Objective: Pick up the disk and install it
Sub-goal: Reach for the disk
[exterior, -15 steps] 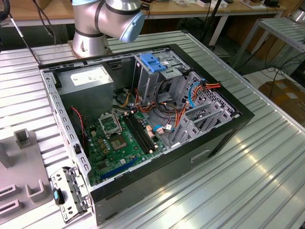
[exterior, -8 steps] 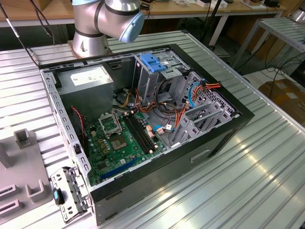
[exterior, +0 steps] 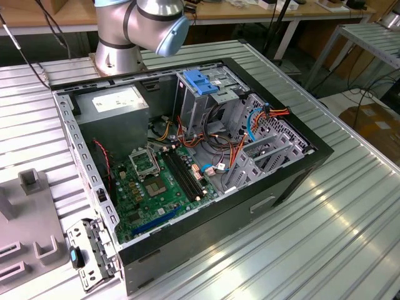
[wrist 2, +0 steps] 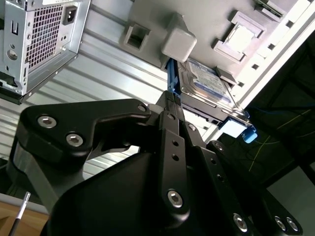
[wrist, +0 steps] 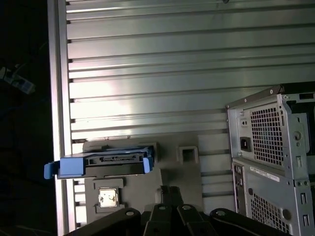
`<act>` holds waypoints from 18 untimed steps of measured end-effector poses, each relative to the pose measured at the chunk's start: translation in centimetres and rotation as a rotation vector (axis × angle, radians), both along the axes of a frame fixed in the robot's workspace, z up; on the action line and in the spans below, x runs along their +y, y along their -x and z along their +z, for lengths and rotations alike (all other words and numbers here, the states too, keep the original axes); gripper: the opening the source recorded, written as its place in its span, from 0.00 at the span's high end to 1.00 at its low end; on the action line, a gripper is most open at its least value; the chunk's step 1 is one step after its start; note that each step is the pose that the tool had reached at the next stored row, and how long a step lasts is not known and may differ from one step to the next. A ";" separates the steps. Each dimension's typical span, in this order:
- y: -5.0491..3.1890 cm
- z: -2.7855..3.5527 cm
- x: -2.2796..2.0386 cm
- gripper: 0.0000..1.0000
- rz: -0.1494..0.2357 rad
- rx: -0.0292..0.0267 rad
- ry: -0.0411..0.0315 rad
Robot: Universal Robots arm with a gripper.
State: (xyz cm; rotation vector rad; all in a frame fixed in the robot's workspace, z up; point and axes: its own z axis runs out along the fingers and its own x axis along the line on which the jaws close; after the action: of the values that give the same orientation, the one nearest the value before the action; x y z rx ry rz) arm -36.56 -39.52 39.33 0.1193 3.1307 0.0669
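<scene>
In the exterior view the computer case (exterior: 287, 181) lies on its side on the slatted table (exterior: 350, 237) with its cover off, which I judge is so that the metal cage (exterior: 201, 109) with the blue latch (exterior: 201, 82) can be reached from above; the grey box (exterior: 115, 107) with a white sticker sits in the corner of the case near the arm's base (exterior: 119, 37); a grey plate (exterior: 25, 219) with raised blocks lies beside the case at the exterior view's left. In the second wrist view the disk (wrist 2: 204, 83) stands on that plate, propped among the blocks with its label face showing and a blue rail (wrist 2: 170, 76) along its side, a pose I take to keep it steady and leave its sides free for a grasp; the pincer (wrist 2: 171, 97) points toward it, its tip near that rail. In the first wrist view the disk shows its connector edge, raised on the plate close to the table's edge and apart from the case; it lies ahead of the pincer and off to one side of its tip, the two not touching; the pincer seems drawn together with nothing in it, so the disk is not yet picked up.
</scene>
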 end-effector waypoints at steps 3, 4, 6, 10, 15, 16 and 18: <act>0.60 -0.01 0.01 0.89 0.000 -0.0001 0.0000; 0.84 0.00 0.02 0.89 0.000 0.0000 0.0000; 1.23 0.00 0.02 0.89 0.000 -0.0001 0.0000; 2.08 0.00 0.03 0.89 0.000 0.0001 0.0000; 3.27 0.00 0.03 0.89 0.000 0.0000 0.0000; 3.49 0.00 0.03 0.89 0.000 0.0000 0.0000; 3.85 0.00 0.03 0.89 0.000 0.0000 -0.0001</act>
State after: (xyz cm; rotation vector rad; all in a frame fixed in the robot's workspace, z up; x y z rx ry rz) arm -40.41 -39.49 39.33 0.1193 3.1307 0.0669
